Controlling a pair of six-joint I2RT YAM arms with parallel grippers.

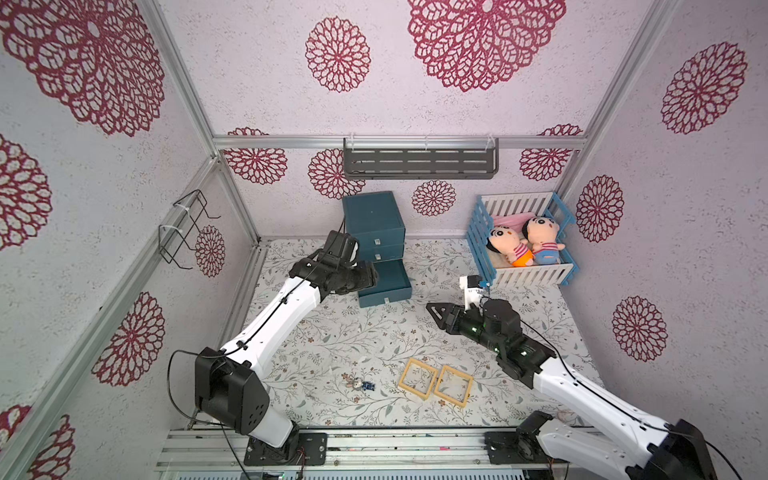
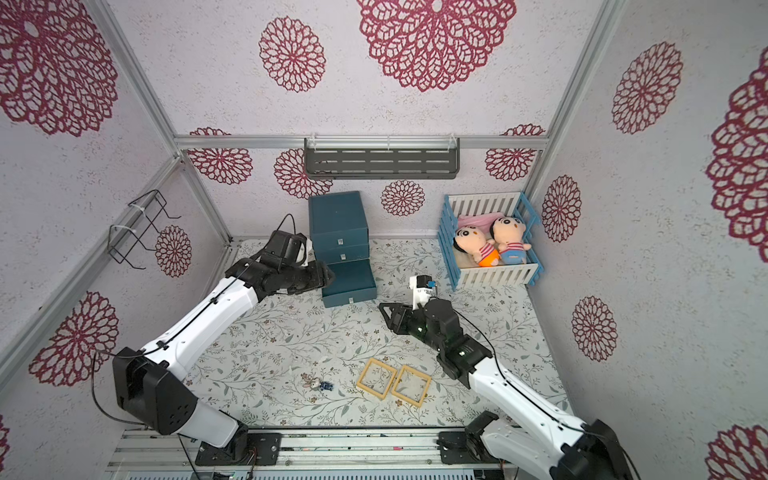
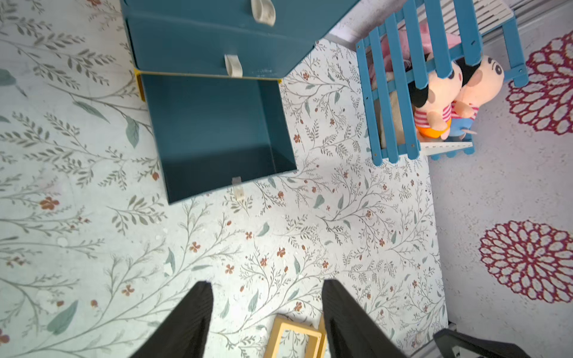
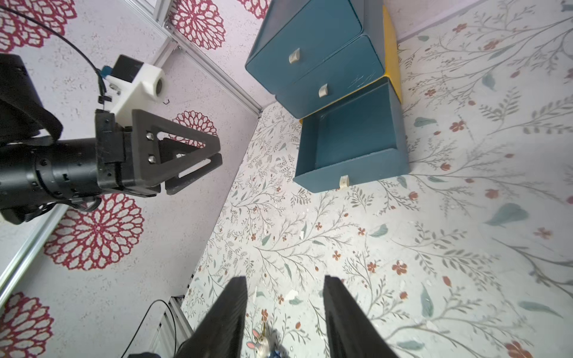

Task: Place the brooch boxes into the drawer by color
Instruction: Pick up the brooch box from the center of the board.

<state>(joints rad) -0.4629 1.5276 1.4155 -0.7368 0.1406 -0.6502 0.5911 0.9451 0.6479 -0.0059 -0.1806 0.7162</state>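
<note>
While both arms hover above the floral table (image 1: 353,332), the count of task items in sight is two brooch boxes, both yellow-tan frames with clear centres: one (image 1: 418,379) and its twin (image 1: 453,385) lie flat and side by side, touching or nearly so, near the table's front edge in both top views. One teal drawer chest (image 1: 374,216) stands at the back wall with three stacked drawers; the upper two are shut and the bottom drawer (image 1: 388,278) is pulled out, its blue floor showing in the left wrist view (image 3: 214,130). One small grey-and-blue trinket (image 1: 357,384) sits to the robot's left of the frames, and one blue-and-white crib (image 1: 532,274) at the back right holds two dolls (image 1: 507,245). The frames lie well apart from both sets of jaws. The left gripper (image 1: 372,276) hangs at the open drawer's left side, over its edge; its jaws stand parted with nothing between them and touch nothing, and in its wrist view a corner of a yellow frame (image 3: 297,325) shows on the table far beyond the fingers (image 3: 198,310). The right gripper (image 1: 430,307) floats over mid-table, between the drawer and the frames, pointing toward the robot's left; its jaws are likewise parted and hold nothing, with the trinket (image 4: 263,342) on the table beyond its fingers (image 4: 229,310).
</note>
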